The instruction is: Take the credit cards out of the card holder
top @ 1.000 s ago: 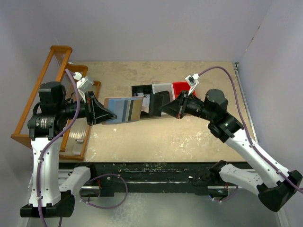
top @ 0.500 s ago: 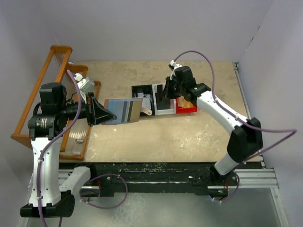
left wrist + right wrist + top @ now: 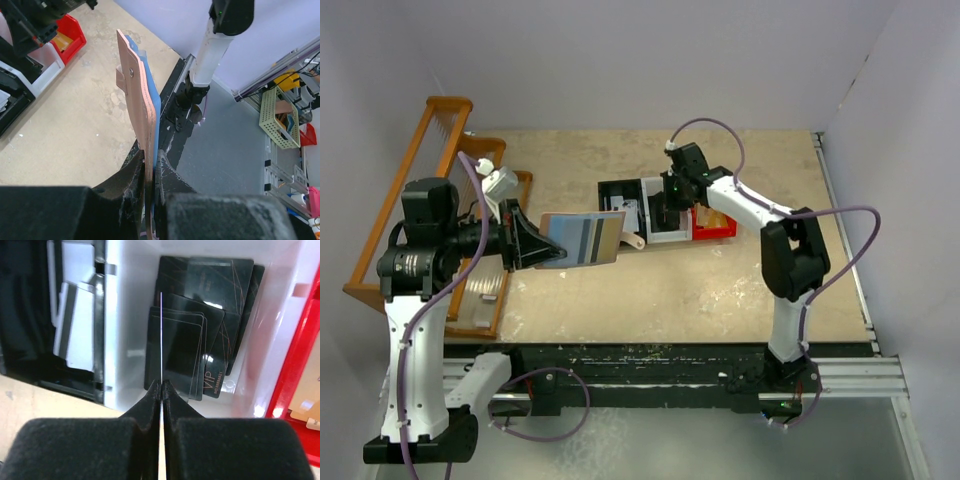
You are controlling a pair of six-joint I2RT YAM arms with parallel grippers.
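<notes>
The card holder (image 3: 582, 238) is a salmon-pink wallet with blue lining. My left gripper (image 3: 545, 248) is shut on its edge and holds it open above the table. In the left wrist view the card holder (image 3: 141, 95) stands edge-on between the fingers (image 3: 127, 182). My right gripper (image 3: 665, 207) is shut on a thin credit card (image 3: 161, 335), seen edge-on, so its colour does not show. It hangs over the white bin (image 3: 125, 315), which holds several black cards (image 3: 200, 340).
A black bin (image 3: 617, 194), the white bin (image 3: 667, 233) and a red bin (image 3: 717, 228) stand side by side mid-table. The black bin (image 3: 30, 315) holds pale cards with a dark stripe (image 3: 75, 335). A wooden rack (image 3: 410, 190) lies at the left edge.
My right gripper has moved from beside the card holder to above the white bin, with the arm stretched out. My left gripper still holds the card holder in nearly the same place.
</notes>
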